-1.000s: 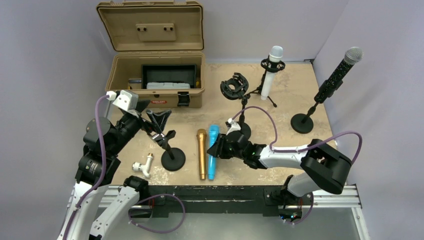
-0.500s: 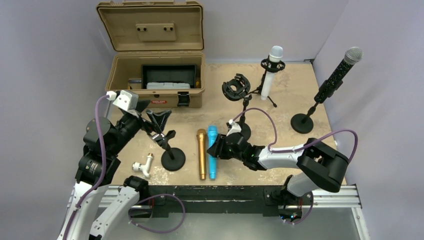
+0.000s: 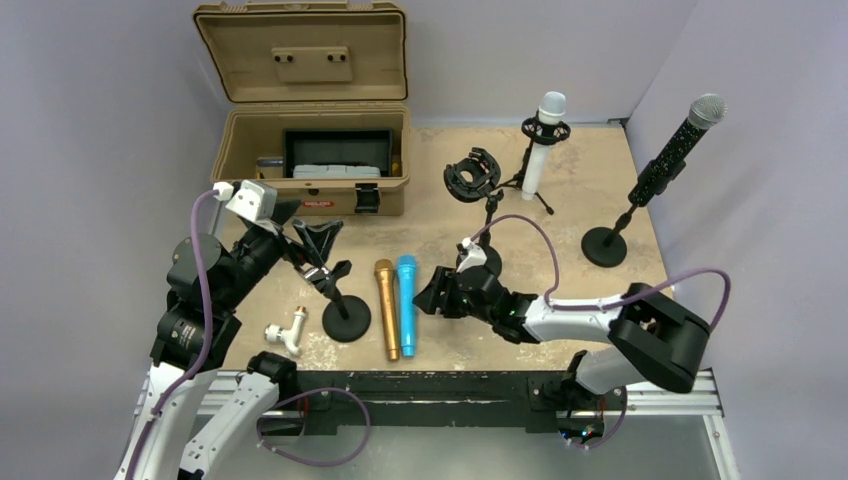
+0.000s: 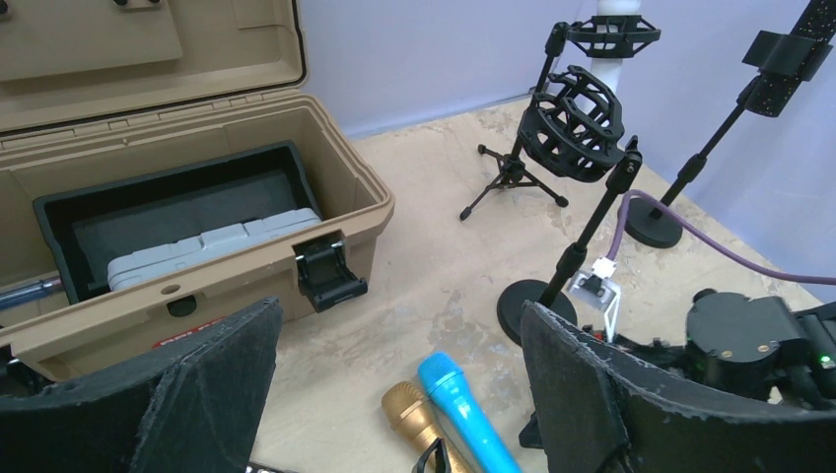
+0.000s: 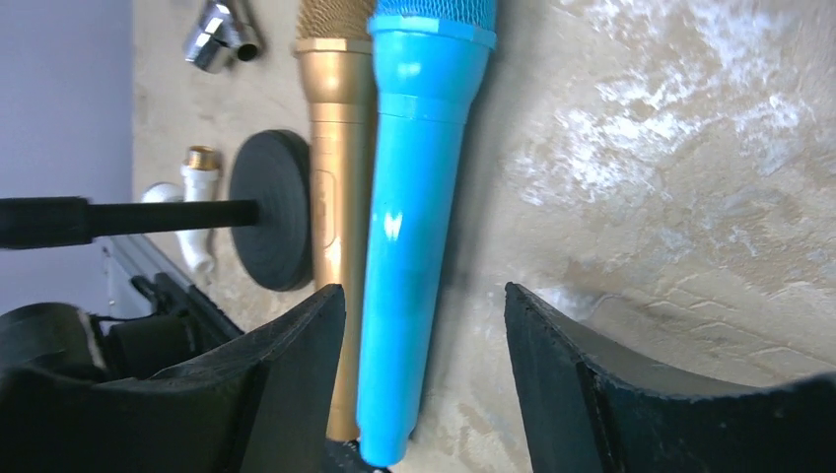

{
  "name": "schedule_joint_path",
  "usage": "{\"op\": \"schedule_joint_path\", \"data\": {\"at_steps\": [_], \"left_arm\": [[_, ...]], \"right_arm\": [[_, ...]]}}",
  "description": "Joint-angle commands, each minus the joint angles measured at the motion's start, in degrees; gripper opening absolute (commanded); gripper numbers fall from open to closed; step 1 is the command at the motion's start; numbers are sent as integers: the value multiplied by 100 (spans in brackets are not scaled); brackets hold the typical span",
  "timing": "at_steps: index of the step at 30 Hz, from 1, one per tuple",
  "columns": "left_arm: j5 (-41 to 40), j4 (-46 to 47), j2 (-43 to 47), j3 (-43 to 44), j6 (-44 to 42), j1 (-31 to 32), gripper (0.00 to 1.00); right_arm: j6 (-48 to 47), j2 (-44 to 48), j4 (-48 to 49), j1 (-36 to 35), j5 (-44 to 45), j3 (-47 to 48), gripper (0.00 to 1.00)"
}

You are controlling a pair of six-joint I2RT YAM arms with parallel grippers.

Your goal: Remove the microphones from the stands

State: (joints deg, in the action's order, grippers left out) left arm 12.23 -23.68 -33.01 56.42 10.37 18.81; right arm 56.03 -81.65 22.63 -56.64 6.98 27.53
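Right claw is sitting low over the table, fingers spread wide, gripping nothing. Blue microphone is lying flat on the table between those two fingers, off any stand. Its head is pointing away from the claw and its tail is running back toward the palm. It's lying closer to one finger than the other; can't tell if they're touching.

Gold microphone is lying parallel and touching the blue one, on that same finger's side, with its lower end showing beside the finger. Just past it, outboard of the claw, the clip stand is showing its round black base. A white pipe fitting is lying beyond that.

Left claw is hanging spread as well, with nothing between the fingers. The clip stand's top is sitting just below it, the clip holding nothing.

Ahead of the left claw, the open tan case is sitting to one side and the empty shock-mount stand to the other. Well beyond the right claw, a white microphone is standing upright in a tripod mount. A black microphone is leaning in a round-base stand.
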Motion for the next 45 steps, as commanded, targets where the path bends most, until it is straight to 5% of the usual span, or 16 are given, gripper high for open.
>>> {"op": "schedule_joint_path", "data": {"at_steps": [1, 9, 13, 21, 26, 33, 45], "left_arm": [[87, 131, -47, 78, 0, -36, 88], [152, 145, -65, 82, 31, -40, 88], [164, 145, -78, 82, 35, -43, 88], [118, 138, -95, 77, 18, -41, 88], [107, 133, -109, 73, 11, -35, 88], [132, 136, -115, 80, 17, -38, 88], [169, 145, -144, 71, 35, -35, 88]], "right_arm": [[-337, 882, -12, -40, 157, -109, 61], [-964, 3298, -1114, -41, 580, -148, 70], [-1170, 4153, -1753, -40, 1198, 50, 63], [-1637, 4017, -3118, 302, 2760, 1327, 57], [-2425, 3896, -3020, 2004, 1446, 1585, 62], [-2751, 3905, -2773, 2835, 0, 1891, 82], [-2378, 3137, -1233, 4518, -3389, 1668, 66]]}}
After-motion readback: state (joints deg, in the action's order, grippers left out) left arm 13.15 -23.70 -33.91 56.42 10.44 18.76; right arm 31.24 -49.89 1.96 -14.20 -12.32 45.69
